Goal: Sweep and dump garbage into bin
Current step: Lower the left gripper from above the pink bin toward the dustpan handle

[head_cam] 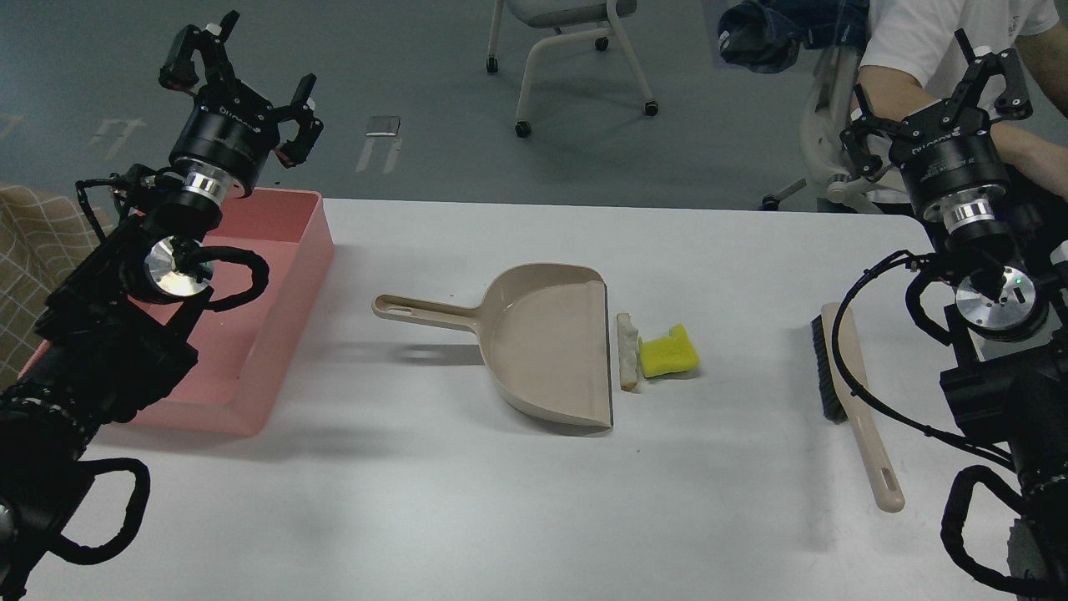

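Two scraps of garbage lie mid-table: a yellow sponge chunk [668, 352] and, just left of it, a thin whitish strip [627, 351] lying along the open lip of the beige dustpan [546, 346]. The pink bin [275, 275] stands at the table's left side. A beige brush [851, 392] with dark bristles lies at the right. My left gripper [238, 63] hovers open above the bin's far end, holding nothing. My right gripper [930, 83] is raised open at the far right, above and beyond the brush, also holding nothing.
The dustpan's handle [421, 310] points left toward the bin. A seated person [943, 50] and office chairs [567, 50] are beyond the table's far edge. White tabletop [501, 501] stretches along the front.
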